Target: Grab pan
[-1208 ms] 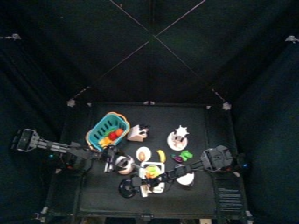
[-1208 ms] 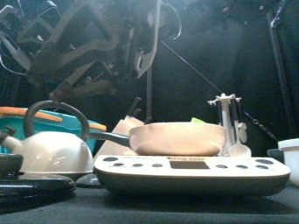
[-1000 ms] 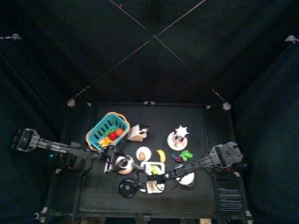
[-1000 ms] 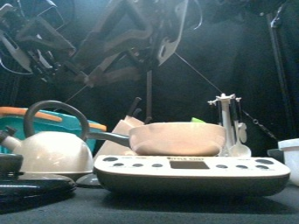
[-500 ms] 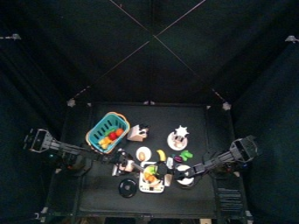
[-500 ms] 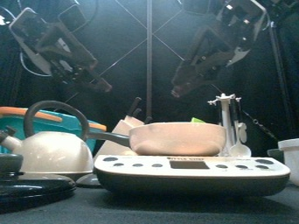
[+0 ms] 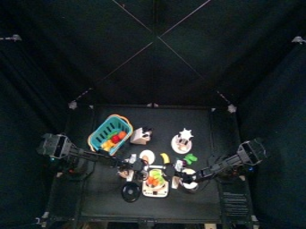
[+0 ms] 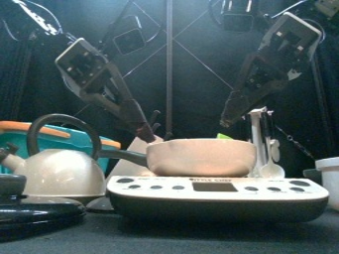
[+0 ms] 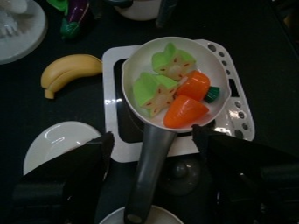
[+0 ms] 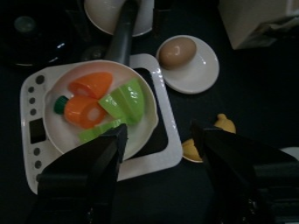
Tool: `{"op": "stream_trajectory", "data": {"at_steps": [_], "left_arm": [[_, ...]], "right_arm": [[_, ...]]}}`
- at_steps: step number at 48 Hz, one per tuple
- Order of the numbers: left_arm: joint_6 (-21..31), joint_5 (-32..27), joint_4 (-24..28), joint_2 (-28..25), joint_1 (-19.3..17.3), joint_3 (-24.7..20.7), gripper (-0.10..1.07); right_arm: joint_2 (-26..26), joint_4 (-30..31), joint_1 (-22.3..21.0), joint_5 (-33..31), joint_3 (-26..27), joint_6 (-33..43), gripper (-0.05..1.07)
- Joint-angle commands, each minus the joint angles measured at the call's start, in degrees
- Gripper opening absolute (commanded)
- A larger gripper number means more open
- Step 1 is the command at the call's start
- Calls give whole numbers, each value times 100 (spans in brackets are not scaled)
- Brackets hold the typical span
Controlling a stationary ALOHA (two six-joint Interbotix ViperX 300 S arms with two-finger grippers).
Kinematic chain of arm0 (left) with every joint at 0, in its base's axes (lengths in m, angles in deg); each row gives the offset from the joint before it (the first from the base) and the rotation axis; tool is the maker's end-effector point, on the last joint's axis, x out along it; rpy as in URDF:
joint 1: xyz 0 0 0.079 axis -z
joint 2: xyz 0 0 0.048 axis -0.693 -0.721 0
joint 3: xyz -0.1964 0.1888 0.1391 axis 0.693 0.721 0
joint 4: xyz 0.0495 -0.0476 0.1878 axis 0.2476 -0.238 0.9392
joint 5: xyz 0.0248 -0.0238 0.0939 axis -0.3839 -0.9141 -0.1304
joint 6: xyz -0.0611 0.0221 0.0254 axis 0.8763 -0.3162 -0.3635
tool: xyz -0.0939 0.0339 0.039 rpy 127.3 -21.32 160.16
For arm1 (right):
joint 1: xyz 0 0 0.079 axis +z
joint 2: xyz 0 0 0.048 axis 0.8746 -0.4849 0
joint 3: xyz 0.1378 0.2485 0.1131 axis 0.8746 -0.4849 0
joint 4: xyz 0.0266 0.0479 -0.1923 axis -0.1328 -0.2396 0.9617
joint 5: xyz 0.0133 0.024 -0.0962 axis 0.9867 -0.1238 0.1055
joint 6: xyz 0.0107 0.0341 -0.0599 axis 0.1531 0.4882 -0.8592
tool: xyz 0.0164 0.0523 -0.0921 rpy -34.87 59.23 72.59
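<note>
I see my left gripper (image 9: 152, 179) fully open, empty, straddling the grey handle of the beige pan (image 9: 167, 83) of vegetables. The pan sits on a white induction cooktop (image 9: 222, 83). Right gripper (image 10: 163, 171) hovers open at three o'clock.

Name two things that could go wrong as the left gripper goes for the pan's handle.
1. The pan holds loose vegetable pieces; tilting it on lifting could spill them.
2. The open left gripper straddles the handle just above the kettle, so descending might knock it.
</note>
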Motion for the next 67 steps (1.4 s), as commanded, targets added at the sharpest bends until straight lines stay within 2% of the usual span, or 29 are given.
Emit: {"op": "stream_trajectory", "data": {"at_steps": [1, 18, 38, 49, 67], "left_arm": [[-9, -44, -325, -79, -44, -264, 103], [-9, -773, -1213, -448, -141, -633, 102], [-9, -1239, -1485, -888, -141, -1037, 100], [-9, -1450, -1485, -958, -141, -1134, 91], [-18, -1503, -1468, -1011, -167, -1143, 67]], "right_arm": [[255, -88, 35, -141, -26, 9, 92], [272, -176, 53, -229, -114, 9, 92], [229, -246, 44, -255, -141, 18, 92], [193, -246, 18, -255, -141, 18, 92], [123, -246, 18, -237, -132, 53, 92]]}}
